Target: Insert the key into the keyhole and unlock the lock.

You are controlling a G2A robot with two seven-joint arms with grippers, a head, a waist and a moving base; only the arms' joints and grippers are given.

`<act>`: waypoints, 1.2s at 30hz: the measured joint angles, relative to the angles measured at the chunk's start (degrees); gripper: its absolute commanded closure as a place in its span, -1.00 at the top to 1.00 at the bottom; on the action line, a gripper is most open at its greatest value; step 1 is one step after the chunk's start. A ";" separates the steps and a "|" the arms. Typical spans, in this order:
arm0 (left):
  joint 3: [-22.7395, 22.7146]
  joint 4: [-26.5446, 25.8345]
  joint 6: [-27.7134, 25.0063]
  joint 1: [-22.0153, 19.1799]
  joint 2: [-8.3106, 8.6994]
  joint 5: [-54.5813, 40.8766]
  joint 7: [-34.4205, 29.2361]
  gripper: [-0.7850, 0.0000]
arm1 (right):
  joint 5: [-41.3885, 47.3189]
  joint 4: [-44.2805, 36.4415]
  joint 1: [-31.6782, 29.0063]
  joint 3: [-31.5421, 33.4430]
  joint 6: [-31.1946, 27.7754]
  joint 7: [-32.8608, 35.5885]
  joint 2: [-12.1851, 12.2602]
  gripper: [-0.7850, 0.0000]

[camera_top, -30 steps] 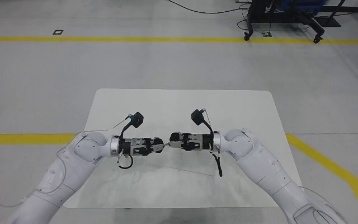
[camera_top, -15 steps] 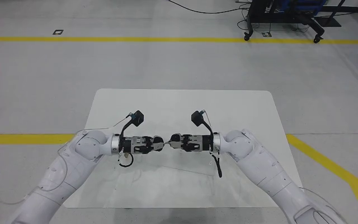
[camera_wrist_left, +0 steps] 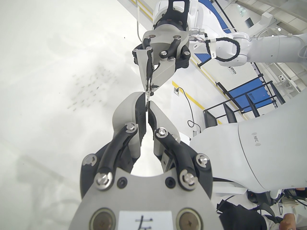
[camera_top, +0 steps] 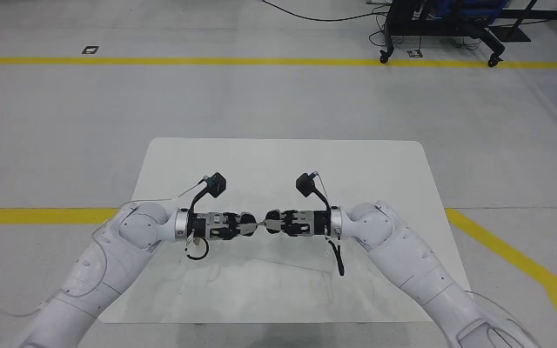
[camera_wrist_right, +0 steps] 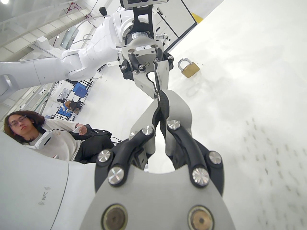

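Right wrist view shows the brass padlock [camera_wrist_right: 188,68] lying on the table [camera_wrist_right: 251,48], shackle closed. Near it, in the air, left gripper [camera_wrist_left: 146,99] and right gripper [camera_wrist_left: 150,87] meet tip to tip, both pinching the key [camera_wrist_left: 148,93]. Thin, stiff, likely slippery metal, I'd say: hold its bow, blade free.

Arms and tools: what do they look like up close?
Left arm and right arm are smooth white shells. The left tool and right tool have grey wedge fingers with black ribbed pads, black links, silver screws; a black camera stands above each wrist.
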 measured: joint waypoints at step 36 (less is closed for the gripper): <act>-19.42 -26.33 21.22 18.18 4.97 27.71 20.06 1.00 | 4.40 0.94 -11.20 17.51 -15.92 -9.97 4.92 -1.00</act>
